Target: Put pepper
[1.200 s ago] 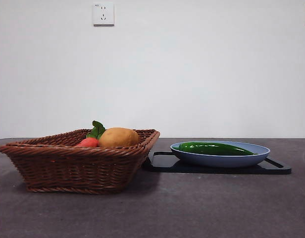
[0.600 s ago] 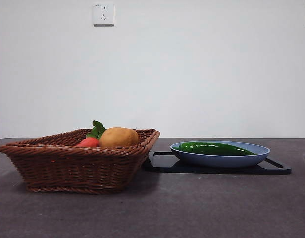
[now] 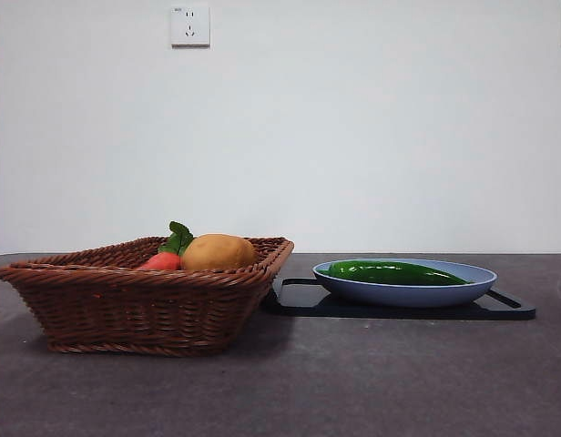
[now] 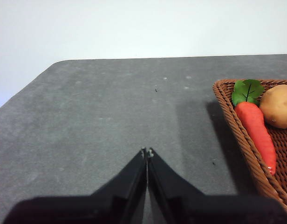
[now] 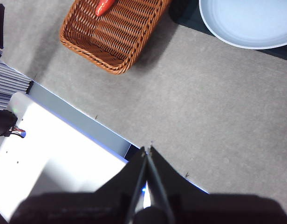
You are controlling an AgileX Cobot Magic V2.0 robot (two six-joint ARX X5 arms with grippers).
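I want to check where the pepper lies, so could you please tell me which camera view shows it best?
The front view: the pepper lies lengthwise in the blue plate, seen whole from the side. The left wrist view shows only the basket corner with the carrot and potato. The right wrist view catches part of the plate, with no pepper visible.

My front camera looks level across the table [image 3: 353, 382]; my wrist cameras look down, both sharing the basket [image 4: 246, 154] with it.

Left tool [image 4: 147, 152] and right tool [image 5: 147, 150], jaws closed, empty.
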